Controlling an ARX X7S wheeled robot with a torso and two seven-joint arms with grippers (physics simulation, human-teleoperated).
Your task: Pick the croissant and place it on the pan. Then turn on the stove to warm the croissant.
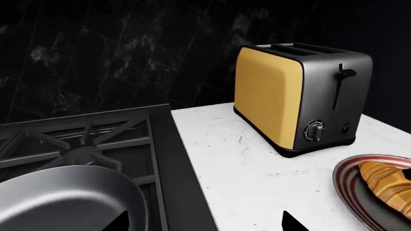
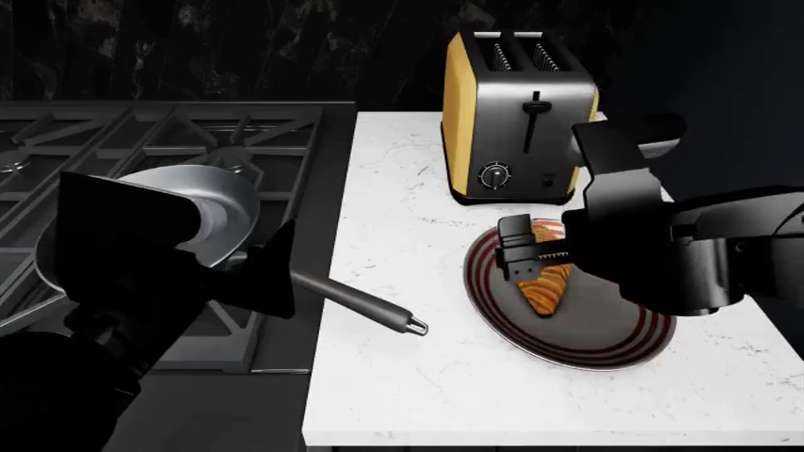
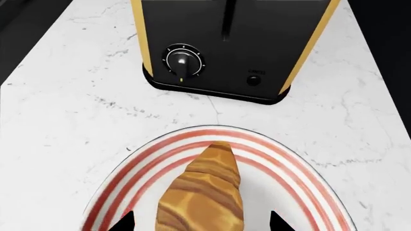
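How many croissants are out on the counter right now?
1. The croissant lies on the red-ringed plate in front of the toaster, with the right gripper around it. No others in view; the arms hide some counter.

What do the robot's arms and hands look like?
Both arms are shiny black and chunky, with boxy and rounded shells. The right gripper is a small black block with ribbed parts and two short pointed fingers. The left gripper looks like a flat black wedge with pointed tips. No cables, stickers or writing show.
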